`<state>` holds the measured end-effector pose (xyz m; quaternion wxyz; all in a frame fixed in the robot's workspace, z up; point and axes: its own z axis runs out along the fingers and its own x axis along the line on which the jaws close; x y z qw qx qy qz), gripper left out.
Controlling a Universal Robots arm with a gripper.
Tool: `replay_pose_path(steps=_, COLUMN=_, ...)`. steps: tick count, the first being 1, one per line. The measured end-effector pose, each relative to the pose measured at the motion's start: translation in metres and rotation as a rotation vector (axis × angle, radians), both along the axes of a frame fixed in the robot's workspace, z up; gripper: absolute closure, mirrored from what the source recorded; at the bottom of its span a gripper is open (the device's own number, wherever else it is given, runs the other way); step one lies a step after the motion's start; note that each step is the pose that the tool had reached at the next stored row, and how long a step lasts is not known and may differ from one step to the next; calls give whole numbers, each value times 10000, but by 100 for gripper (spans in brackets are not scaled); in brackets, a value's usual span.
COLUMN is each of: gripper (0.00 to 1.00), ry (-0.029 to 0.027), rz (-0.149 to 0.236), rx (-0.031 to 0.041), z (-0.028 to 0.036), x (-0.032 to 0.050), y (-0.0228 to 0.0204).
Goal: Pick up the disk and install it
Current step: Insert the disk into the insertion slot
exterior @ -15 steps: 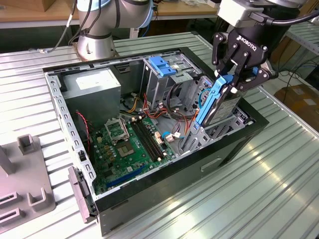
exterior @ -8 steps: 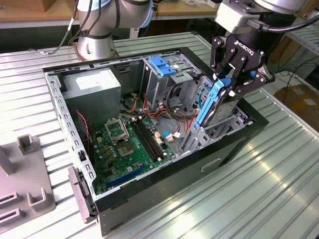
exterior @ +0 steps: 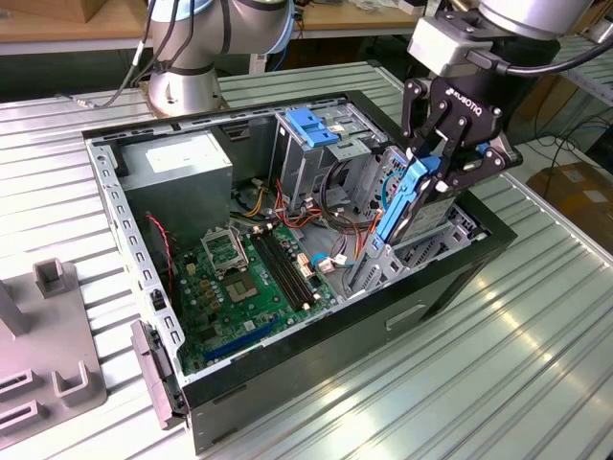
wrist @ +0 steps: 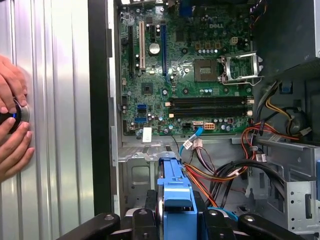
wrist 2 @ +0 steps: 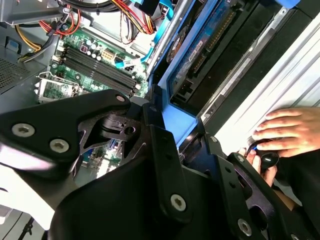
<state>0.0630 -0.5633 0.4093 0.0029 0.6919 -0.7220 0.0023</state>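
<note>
Blue-railed disk [exterior: 400,203]: held on edge and tilted, right of centre in the exterior view, partly inside the open computer case [exterior: 450,287] at its right end. Its blue end is seen in the first wrist view [wrist: 176,195].
Tool [exterior: 445,171]: closed on the disk, with black fingers clamped against it from both sides.
Motherboard [exterior: 244,273]: green, laid flat in the case, to the lower left of the disk.
Drive cage [exterior: 308,129]: blue-handled, at upper centre, near the disk.
Power supply [exterior: 177,163]: grey box in the case's upper left corner.
Person's hand [wrist: 12,145]: placed with a second hand [wrist: 10,82] around a small round object on the ribbed metal tabletop [exterior: 498,383], outside the case wall.
</note>
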Motion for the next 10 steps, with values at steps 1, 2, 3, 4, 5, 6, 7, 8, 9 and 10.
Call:
replay_pose_path(steps=1, gripper=63, ry=0, rz=0, rx=-1, z=-7, x=0, y=0)
replay_pose_path(steps=2, gripper=63, ry=0, rz=0, rx=0, z=-13, x=0, y=0)
replay_pose_path(steps=3, gripper=63, ry=0, rz=0, rx=-1, z=-24, x=0, y=0)
replay_pose_path(steps=4, gripper=63, ry=0, rz=0, rx=-1, z=-34, x=0, y=-1)
replay_pose_path(steps=5, gripper=63, ry=0, rz=0, rx=-1, z=-40, x=0, y=-1)
replay_pose_path(steps=6, gripper=63, ry=0, rz=0, rx=-1, z=-49, x=0, y=-1)
replay_pose_path(steps=7, gripper=63, ry=0, rz=0, rx=-1, z=-55, x=0, y=-1)
replay_pose_path(steps=8, gripper=63, ry=0, rz=0, rx=-1, z=-64, x=0, y=-1)
replay_pose_path(steps=9, gripper=63, ry=0, rz=0, rx=-2, z=-72, x=0, y=-1)
replay_pose_path(steps=10, gripper=63, ry=0, rz=1, rx=-2, z=-82, x=0, y=-1)
